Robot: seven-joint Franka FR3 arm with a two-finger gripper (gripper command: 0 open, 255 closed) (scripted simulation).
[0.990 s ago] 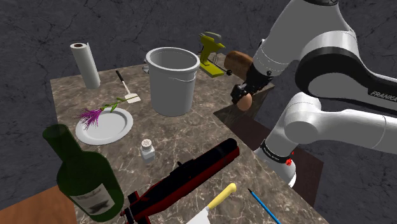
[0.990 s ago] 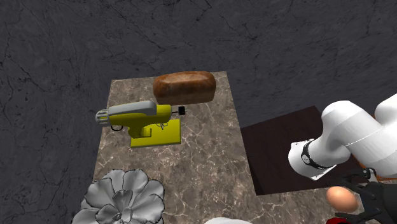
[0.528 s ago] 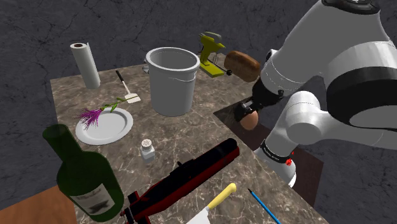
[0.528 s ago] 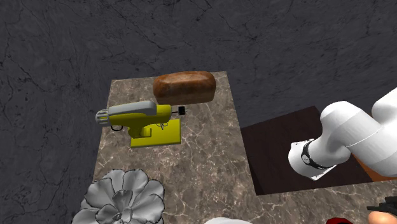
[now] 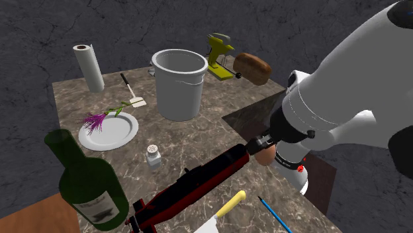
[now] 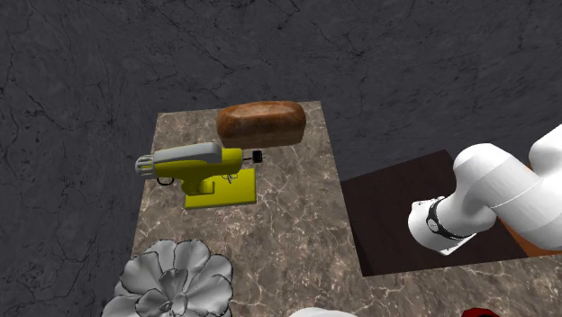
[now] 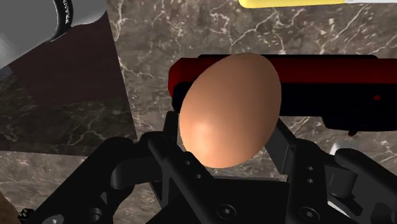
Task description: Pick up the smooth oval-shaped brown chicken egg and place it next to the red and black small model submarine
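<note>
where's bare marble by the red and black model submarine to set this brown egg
Bare marble top lies between the red and black model submarine and the white bucket. Crowded on its other side: yellow-handled knife, blue pen.

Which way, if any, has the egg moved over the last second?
Yes. In the shoulder view the egg, in the gripper, moved down toward the submarine.

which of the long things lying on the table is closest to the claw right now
The red and black submarine: its end lies right by the claw shut on the egg. The yellow-handled knife and blue pen lie farther off.
</note>
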